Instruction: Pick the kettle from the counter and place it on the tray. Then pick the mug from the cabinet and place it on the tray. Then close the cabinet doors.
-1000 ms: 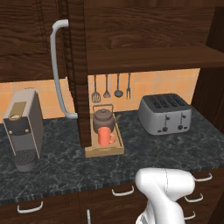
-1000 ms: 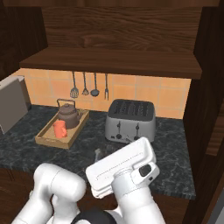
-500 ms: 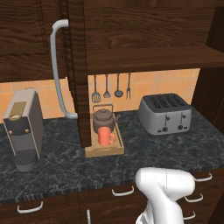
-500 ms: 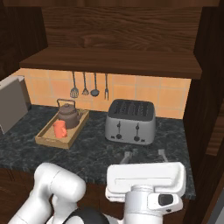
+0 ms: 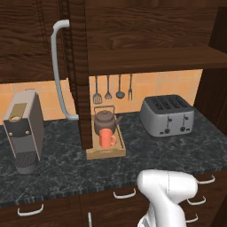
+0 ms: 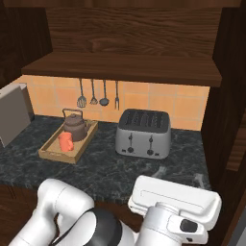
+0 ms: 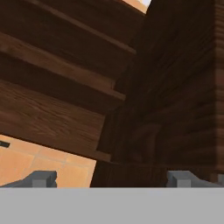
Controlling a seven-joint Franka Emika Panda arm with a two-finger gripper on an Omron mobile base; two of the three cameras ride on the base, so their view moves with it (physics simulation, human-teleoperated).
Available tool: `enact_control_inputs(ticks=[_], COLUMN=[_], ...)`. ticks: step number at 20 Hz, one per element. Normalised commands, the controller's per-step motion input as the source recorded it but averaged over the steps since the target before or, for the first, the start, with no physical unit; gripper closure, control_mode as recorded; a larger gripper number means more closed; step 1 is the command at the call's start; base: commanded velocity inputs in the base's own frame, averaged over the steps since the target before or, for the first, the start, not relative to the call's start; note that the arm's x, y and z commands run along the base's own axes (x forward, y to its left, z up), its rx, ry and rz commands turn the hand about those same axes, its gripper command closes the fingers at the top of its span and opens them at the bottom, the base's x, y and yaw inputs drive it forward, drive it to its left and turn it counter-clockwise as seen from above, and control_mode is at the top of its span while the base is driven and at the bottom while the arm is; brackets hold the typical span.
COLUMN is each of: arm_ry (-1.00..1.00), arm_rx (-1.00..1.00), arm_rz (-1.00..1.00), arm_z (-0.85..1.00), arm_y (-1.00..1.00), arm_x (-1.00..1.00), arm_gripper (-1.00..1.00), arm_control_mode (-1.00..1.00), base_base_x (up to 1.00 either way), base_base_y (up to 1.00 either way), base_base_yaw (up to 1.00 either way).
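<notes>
The dark kettle (image 5: 105, 120) (image 6: 74, 126) stands at the far end of the tan tray (image 5: 105, 153) (image 6: 52, 155) on the dark marbled counter (image 5: 146, 153). The orange-red mug (image 5: 106, 138) (image 6: 66, 141) sits in the tray just in front of it. The cabinet (image 5: 150, 57) (image 6: 120, 67) above is open. Its left door (image 5: 75, 66), with a long grey handle (image 5: 57, 71), swings out over the tray's left side. My gripper (image 6: 178, 175) (image 7: 113, 179) is open and empty, low at the counter's front right, pointing up at the shelf's underside.
A silver toaster (image 5: 167, 115) (image 6: 143, 133) stands right of the tray. A grey coffee machine (image 5: 24, 128) sits at the left. Utensils (image 5: 113, 88) hang on the orange tiled wall. A tall dark wood panel (image 6: 228, 96) rises at the right.
My hand has swung to the right and tilted up, fingers now pointing up at the shelf's underside. Kettle, mug and tray have stayed put.
</notes>
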Motion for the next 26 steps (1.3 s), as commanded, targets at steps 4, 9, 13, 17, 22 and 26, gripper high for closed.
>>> enact_control_inputs(ticks=[4, 9, 13, 17, 22, 26], arm_ry=[0.03, 0.05, 0.03, 0.04, 0.03, 0.02], arm_rx=[0.01, 0.00, 0.00, 0.00, 0.00, 0.00], arm_rz=[-0.08, -0.01, 0.00, 0.00, 0.00, 0.00], arm_z=[0.00, -0.13, -0.25, -0.32, -0.07, 0.00], arm_y=[-0.60, -0.52, -0.44, -0.37, -0.25, -0.21], arm_x=[0.14, 0.23, 0.28, 0.19, 0.11, 0.04], arm_gripper=[-1.00, -1.00, -1.00, -1.00, -1.00, -1.00], arm_control_mode=[-1.00, -1.00, -1.00, -1.00, -1.00, -1.00], base_base_x=[0.00, 0.00, 0.00, 0.00, 0.00, 0.00], base_base_y=[0.00, 0.00, 0.00, 0.00, 0.00, 0.00], base_base_yaw=[0.00, 0.00, 0.00, 0.00, 0.00, 0.00])
